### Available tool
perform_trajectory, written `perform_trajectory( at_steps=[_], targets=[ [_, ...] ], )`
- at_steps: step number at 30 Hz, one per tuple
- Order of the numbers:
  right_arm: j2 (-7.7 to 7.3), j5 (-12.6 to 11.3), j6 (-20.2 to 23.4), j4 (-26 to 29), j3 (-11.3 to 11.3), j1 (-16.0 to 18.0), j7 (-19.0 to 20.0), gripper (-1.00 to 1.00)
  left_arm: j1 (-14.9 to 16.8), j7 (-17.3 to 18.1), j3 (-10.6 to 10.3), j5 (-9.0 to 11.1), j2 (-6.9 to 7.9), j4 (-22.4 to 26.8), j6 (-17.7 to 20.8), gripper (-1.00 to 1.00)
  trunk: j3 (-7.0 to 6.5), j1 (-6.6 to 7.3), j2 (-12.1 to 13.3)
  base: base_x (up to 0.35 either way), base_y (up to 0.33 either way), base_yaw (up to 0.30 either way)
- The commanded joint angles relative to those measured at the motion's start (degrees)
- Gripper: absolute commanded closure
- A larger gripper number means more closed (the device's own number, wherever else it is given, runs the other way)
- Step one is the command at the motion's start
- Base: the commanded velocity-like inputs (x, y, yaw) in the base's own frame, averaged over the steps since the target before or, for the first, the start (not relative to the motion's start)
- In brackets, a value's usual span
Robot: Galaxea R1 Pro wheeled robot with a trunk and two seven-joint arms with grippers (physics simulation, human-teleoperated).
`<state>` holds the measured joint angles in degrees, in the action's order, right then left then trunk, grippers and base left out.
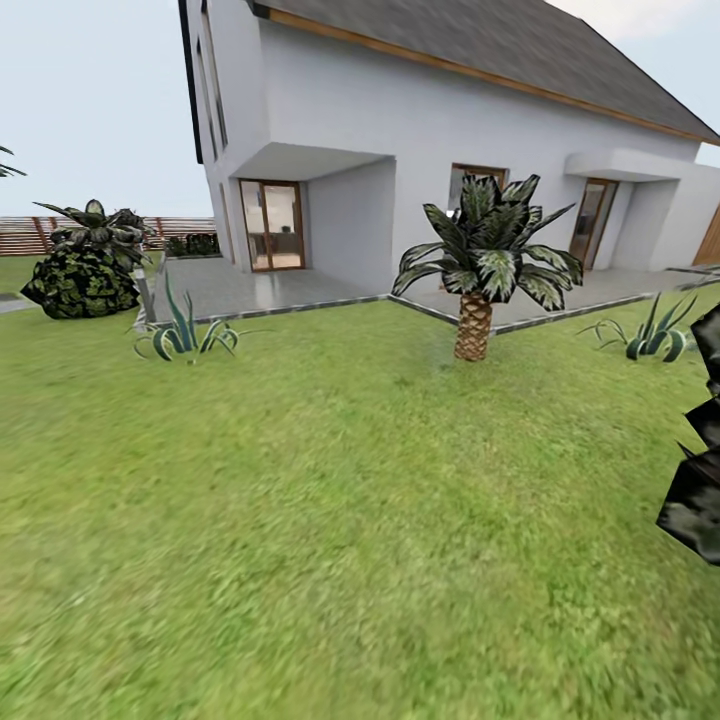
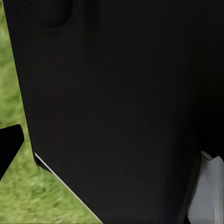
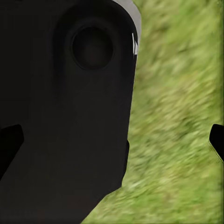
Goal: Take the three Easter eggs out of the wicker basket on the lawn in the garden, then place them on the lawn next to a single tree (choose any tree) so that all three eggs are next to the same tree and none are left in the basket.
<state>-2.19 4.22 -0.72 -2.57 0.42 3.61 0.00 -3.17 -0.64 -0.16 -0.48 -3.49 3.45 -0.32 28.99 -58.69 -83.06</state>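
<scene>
A wide lawn runs to a short palm before a white house; whether either gripper is clenched or released cannot be told.

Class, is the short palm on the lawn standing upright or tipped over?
Upright. The palm has its scaly trunk rising straight from the lawn, with fronds spread evenly on all sides above it, in front of the white house.
</scene>
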Motion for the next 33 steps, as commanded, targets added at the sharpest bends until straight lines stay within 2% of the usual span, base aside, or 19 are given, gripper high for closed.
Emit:
perform_trajectory(
  at_steps=[1,33],
  targets=[
    [-0.01,0.4,-0.1,-0.2,0.0,0.1,0.0,-1.0,0.0,-0.1,0.0,-0.1,-0.01,0.1,0.0,-1.0,0.04,-0.03,0.0,0.333,0.0,0.0],
    [-0.01,0.5,-0.1,-0.2,0.1,0.1,0.0,-1.0,0.0,-0.1,0.1,0.0,-0.01,0.1,0.0,-1.0,0.04,-0.03,0.0,0.333,0.0,0.0]
  ],
)
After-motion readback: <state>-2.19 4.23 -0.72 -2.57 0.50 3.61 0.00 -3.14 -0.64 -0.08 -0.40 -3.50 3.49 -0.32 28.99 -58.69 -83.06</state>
